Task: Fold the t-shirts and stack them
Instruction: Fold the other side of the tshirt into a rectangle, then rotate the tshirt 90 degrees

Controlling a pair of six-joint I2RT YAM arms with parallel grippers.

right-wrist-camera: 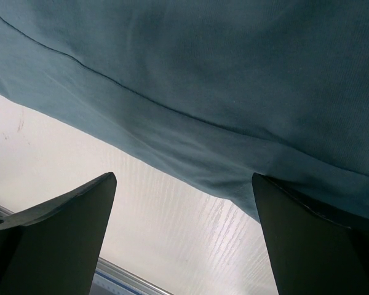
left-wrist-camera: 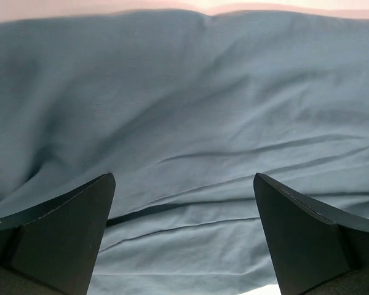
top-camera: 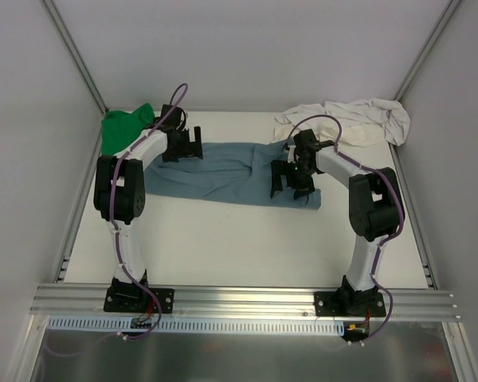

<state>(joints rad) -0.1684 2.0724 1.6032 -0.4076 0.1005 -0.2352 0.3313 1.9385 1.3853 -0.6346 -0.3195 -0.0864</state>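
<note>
The slate-blue t-shirt (top-camera: 227,181) lies folded into a long strip across the middle of the white table. It fills the left wrist view (left-wrist-camera: 190,123) and the upper part of the right wrist view (right-wrist-camera: 234,67). My left gripper (top-camera: 183,146) is open and empty above the shirt's far left edge. My right gripper (top-camera: 291,183) is open and empty above the shirt's right end, near its front edge. The green t-shirt (top-camera: 124,127) is bunched at the back left corner. The cream t-shirt (top-camera: 352,121) is crumpled at the back right.
Grey walls close in the table on the left, back and right. An aluminium rail (top-camera: 247,301) holds both arm bases along the near edge. Bare white tabletop (top-camera: 239,247) lies between the blue shirt and the rail.
</note>
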